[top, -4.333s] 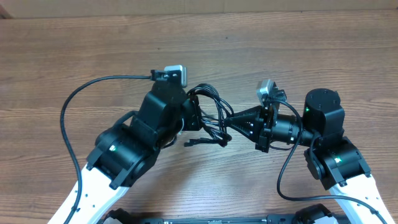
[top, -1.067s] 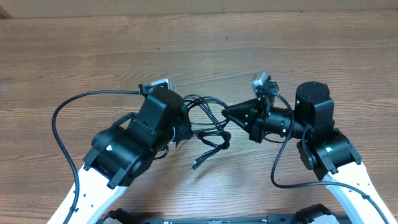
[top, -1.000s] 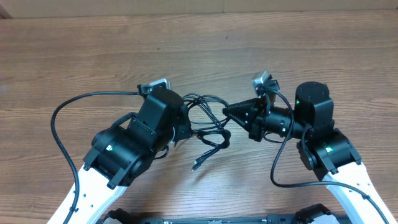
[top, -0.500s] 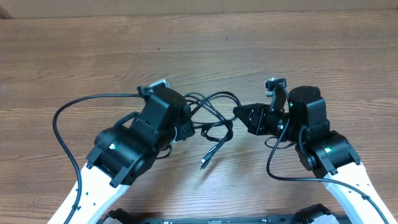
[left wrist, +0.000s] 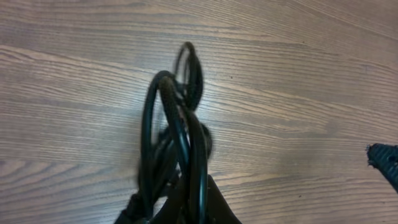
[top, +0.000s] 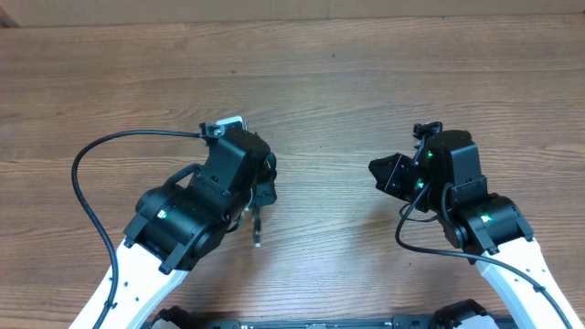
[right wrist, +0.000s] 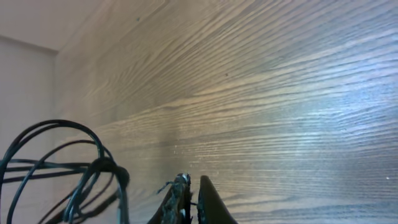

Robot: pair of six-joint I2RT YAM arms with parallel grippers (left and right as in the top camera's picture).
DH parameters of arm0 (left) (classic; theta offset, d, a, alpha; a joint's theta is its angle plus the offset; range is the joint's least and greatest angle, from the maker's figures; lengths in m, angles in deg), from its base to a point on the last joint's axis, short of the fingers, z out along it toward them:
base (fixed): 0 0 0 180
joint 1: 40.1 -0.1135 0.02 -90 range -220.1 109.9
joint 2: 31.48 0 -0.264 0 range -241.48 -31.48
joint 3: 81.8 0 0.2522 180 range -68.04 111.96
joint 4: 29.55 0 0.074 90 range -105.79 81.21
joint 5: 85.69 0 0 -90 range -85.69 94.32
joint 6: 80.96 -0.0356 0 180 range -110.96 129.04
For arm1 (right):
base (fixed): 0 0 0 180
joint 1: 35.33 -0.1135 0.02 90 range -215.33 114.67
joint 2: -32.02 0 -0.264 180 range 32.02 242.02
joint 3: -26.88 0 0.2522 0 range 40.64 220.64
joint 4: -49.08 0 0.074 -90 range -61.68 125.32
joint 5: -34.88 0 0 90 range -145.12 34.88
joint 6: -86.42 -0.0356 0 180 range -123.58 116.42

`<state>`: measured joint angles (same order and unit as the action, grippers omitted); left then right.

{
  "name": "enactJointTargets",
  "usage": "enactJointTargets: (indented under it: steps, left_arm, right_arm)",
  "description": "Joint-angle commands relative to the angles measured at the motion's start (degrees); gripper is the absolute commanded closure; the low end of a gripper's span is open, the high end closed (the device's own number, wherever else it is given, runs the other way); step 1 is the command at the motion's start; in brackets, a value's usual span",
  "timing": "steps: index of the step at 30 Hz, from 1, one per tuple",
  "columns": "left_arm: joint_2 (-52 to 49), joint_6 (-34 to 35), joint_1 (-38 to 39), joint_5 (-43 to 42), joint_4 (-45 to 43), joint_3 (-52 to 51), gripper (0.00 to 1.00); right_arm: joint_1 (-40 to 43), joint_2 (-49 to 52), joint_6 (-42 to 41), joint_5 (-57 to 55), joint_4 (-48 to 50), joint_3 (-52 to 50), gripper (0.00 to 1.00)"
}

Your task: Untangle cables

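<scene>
The cables (left wrist: 180, 124) are a bunch of thin black loops rising from my left gripper (left wrist: 186, 208), which is shut on them. In the overhead view my left gripper (top: 263, 187) hides most of the bunch; one cable end with a plug (top: 258, 233) hangs below it over the table. My right gripper (top: 384, 174) is about a hand's width to the right, apart from the bunch. In the right wrist view its fingers (right wrist: 193, 196) are closed together with nothing between them, and thin black loops (right wrist: 68, 165) show to their left.
The wooden table (top: 320, 82) carries nothing else. The left arm's thick black wire (top: 87, 183) arcs out to the left. The right arm's wire (top: 407, 238) loops below its wrist. The right gripper's tip shows at the right edge of the left wrist view (left wrist: 384, 163).
The right gripper has let go of the cables and drawn back to the right. The cables that stretched between the grippers are now gathered at the left gripper, one end hanging down.
</scene>
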<state>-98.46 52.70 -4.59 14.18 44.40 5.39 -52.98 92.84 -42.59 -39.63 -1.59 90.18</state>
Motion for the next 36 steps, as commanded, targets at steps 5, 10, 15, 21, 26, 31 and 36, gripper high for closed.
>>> enactJointTargets:
  steps: [5, 10, 15, 21, 26, 31, 36]
  left_arm:
    - [0.76, -10.71, -0.24, -1.07, -0.50, 0.55, 0.96]
    - [0.76, -23.50, -0.24, -9.05, -0.81, 0.55, 0.96]
    - [0.90, -33.66, -0.24, -18.08, -0.85, 0.59, 0.96]
    - [2.45, -37.97, -0.24, -21.90, -2.25, 0.63, 0.96]
    - [3.82, -40.09, -0.24, -21.99, -2.95, 0.66, 0.96]
    - [4.70, -44.30, -0.24, -26.75, -5.03, 0.66, 0.96]
    - [4.76, -46.66, -0.24, -29.44, -5.18, 0.66, 0.96]
  right_arm:
    - [0.02, -0.20, 13.90, 4.31, 5.53, 1.11, 0.79]
    - [0.02, -0.20, 31.43, 11.39, 7.15, 1.11, 0.63]
    - [0.02, -0.20, 45.51, 17.90, 7.48, 1.11, 0.57]
    - [0.02, -0.20, 56.06, 23.23, 8.33, 1.11, 0.47]
    - [0.02, -0.20, 58.34, 29.31, 8.83, 1.11, 0.39]
    - [0.02, -0.20, 59.23, 31.32, 9.42, 1.11, 0.30]
    - [0.02, -0.20, 59.30, 31.30, 9.81, 1.11, 0.23]
